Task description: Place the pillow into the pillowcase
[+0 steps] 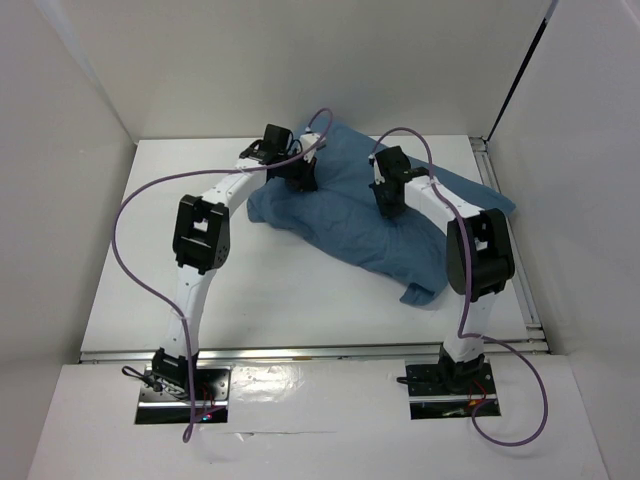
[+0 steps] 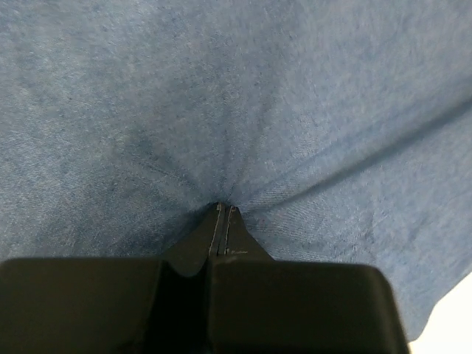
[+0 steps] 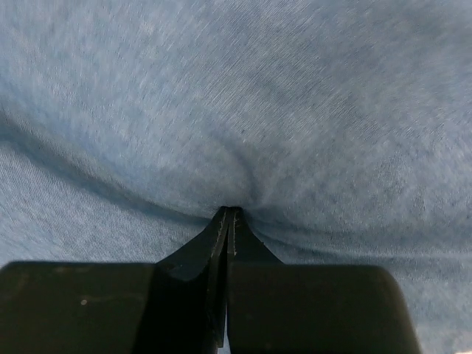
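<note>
The dusty-blue pillowcase (image 1: 345, 225) lies wrinkled and bulging at the back middle of the white table. The pillow is hidden; no white or yellow of it shows in any view. My left gripper (image 1: 300, 182) is down on the case's back left part. In the left wrist view it (image 2: 223, 207) is shut, with creases of the cloth (image 2: 258, 96) running out from its tips. My right gripper (image 1: 388, 208) is down on the case's right part. In the right wrist view it (image 3: 233, 210) is shut, pinching a pucker of the cloth (image 3: 258, 103).
White walls stand close on the left, back and right of the table. A metal rail (image 1: 512, 240) runs along the right edge and another (image 1: 300, 351) along the near edge. Purple cables (image 1: 135, 260) loop off both arms. A loose corner of the case (image 1: 418, 294) points toward the near right.
</note>
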{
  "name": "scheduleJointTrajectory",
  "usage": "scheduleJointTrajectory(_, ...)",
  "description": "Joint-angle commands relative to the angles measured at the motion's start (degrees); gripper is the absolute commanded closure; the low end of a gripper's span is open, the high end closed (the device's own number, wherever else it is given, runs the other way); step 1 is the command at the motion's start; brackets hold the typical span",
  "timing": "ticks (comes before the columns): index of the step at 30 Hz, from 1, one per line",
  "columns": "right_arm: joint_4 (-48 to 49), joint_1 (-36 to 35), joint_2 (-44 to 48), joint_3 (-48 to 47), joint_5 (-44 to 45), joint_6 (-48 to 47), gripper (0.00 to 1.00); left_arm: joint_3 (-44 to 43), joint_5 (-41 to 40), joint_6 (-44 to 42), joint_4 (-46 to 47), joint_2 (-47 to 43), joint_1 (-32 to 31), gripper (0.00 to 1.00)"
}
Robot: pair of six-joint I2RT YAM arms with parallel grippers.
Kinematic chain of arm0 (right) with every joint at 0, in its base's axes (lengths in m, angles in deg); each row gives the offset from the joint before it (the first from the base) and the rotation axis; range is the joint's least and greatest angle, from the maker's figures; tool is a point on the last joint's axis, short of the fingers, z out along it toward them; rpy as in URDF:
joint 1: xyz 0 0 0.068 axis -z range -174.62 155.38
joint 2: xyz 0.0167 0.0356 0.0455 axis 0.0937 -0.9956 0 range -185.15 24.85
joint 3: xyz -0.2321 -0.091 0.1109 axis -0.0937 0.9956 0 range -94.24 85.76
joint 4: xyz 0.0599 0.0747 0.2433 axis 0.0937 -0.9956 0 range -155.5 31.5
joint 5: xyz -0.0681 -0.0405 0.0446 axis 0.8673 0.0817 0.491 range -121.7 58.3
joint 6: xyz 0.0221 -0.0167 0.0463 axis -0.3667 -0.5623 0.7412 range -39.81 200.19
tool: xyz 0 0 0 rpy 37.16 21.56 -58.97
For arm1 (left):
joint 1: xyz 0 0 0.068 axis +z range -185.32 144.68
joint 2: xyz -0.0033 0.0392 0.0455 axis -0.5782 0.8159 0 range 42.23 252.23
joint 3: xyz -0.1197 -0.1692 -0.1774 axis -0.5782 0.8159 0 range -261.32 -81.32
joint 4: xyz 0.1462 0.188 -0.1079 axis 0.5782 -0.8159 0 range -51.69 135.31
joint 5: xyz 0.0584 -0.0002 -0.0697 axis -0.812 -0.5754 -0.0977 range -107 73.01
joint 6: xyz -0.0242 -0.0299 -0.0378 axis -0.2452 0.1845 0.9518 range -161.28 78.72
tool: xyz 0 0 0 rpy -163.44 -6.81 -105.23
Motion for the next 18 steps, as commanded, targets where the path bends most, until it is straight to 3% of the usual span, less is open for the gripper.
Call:
scheduleJointTrajectory(1,2.17,0.25,-4.14,-3.85,-6.08,2.62,1.0,7.93,-7.25,-5.66,-3.51,-3.28,1.6,1.0)
scheduleJointTrajectory(13,1.55,2.01,-11.97,-13.34,-10.38,2.62,1.0,31.39,-4.96,-6.89,-6.84,-20.69,6.52,1.0)
scheduleJointTrajectory(18,-1.52,-0.71,-11.98,-14.22,-18.19,3.15,1.0,37.74,-4.44,-6.29,-9.38,-29.55,6.53,1.0)
